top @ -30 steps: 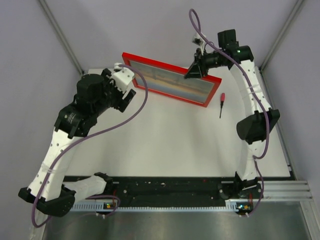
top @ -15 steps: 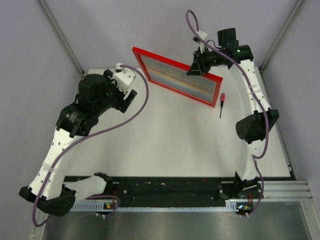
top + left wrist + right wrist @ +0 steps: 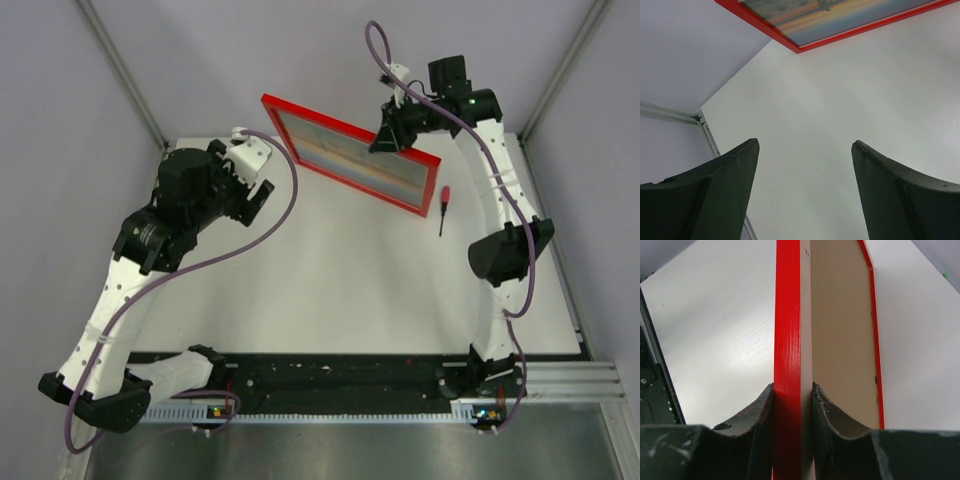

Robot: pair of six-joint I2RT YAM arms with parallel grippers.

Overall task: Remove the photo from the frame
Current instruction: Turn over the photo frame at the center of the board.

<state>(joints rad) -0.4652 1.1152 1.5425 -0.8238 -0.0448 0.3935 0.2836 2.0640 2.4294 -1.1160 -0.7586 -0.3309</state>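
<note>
The red frame (image 3: pixel 350 152) is held tilted in the air over the back of the table, its front towards the arms, with the sunset photo (image 3: pixel 345 150) still inside it. My right gripper (image 3: pixel 391 133) is shut on the frame's top edge; in the right wrist view its fingers (image 3: pixel 760 415) clamp the red rim (image 3: pixel 787 340), with the brown backing board (image 3: pixel 840 330) beside it. My left gripper (image 3: pixel 258 190) is open and empty, to the left of the frame. The left wrist view shows the frame's lower corner (image 3: pixel 799 48) and part of the photo (image 3: pixel 830 15) ahead.
A small red-handled screwdriver (image 3: pixel 443 208) lies on the white table (image 3: pixel 330 280) right of the frame. Grey enclosure walls with metal posts (image 3: pixel 125 75) stand around the table. The arm bases sit on a black rail (image 3: pixel 330 378) at the near edge.
My right gripper has swung the frame, its left end moving right, off the left gripper's side. The left gripper has stayed open and nearly still.
</note>
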